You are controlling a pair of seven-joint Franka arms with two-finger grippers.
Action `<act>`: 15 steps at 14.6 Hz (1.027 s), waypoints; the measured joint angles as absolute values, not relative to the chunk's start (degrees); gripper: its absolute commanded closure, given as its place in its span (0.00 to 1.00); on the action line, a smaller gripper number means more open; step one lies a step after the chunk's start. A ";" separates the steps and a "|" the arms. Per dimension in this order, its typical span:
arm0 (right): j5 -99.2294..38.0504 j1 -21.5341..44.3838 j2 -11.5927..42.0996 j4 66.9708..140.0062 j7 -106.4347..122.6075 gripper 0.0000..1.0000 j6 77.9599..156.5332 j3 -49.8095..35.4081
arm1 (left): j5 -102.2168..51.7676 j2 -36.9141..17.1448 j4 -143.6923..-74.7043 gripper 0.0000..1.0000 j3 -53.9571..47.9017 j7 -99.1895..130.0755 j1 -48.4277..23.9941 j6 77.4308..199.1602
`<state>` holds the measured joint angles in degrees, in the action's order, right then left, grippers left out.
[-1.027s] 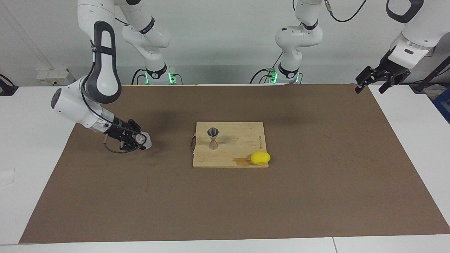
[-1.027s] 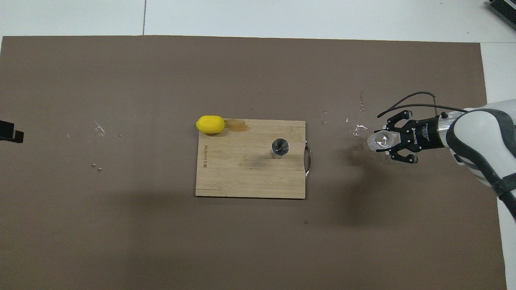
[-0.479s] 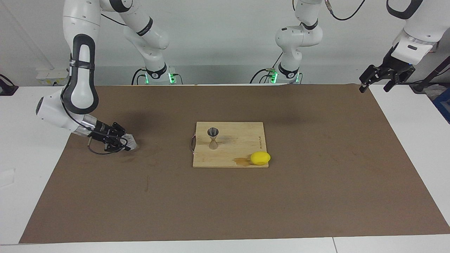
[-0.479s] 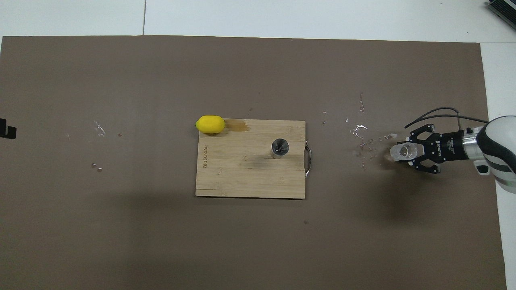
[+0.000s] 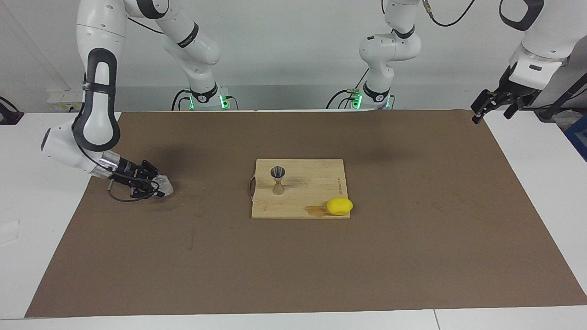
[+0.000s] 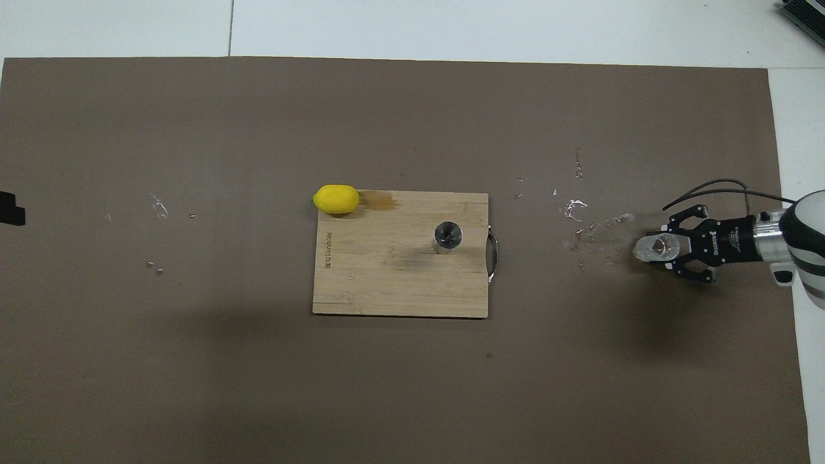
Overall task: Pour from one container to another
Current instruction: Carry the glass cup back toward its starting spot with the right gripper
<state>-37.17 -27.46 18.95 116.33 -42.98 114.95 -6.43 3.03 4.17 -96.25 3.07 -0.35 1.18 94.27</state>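
Facing view. Since a second ago the right claw has been drawn from mid-left toward the left edge of the frame, away from the board, with a clear cup carried along, tipped on its side and low over the brown mat. Whether the cup touches the mat cannot be told. The claw is seen clamped around the cup. The jigger is left upright on the board at centre frame; a lemon rests at the board's lower right corner. The left claw stays raised at the upper right; it is held wide and empty, waiting. The pour is judged done, with the cup being taken off to be set down.

Overhead view. The right claw is found at the right edge, mid-height, closed on the cup, whose mouth faces frame left. Pale flecks are exposed on the mat between cup and board; a spill is suspected. The jigger stands right of board centre, the lemon at its upper left corner. A sliver of the left claw shows at the left edge.
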 measured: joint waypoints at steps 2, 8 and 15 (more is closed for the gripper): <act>-37.17 -28.32 19.05 116.33 -42.56 0.99 114.95 -6.42 | 3.03 4.93 -98.29 0.00 0.33 4.54 1.10 96.23; -37.17 -29.39 19.49 116.48 -41.52 0.81 114.95 -6.43 | 3.05 6.06 -100.47 0.00 -4.40 8.37 1.00 98.31; -37.17 -29.46 19.51 117.32 -41.49 0.31 115.14 -6.43 | 3.05 6.09 -100.47 0.00 -6.12 8.52 1.01 98.78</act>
<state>-37.17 -29.46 19.51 117.32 -41.49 115.14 -6.43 3.05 6.09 -100.47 -6.12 8.52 1.01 98.78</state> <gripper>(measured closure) 0.493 0.000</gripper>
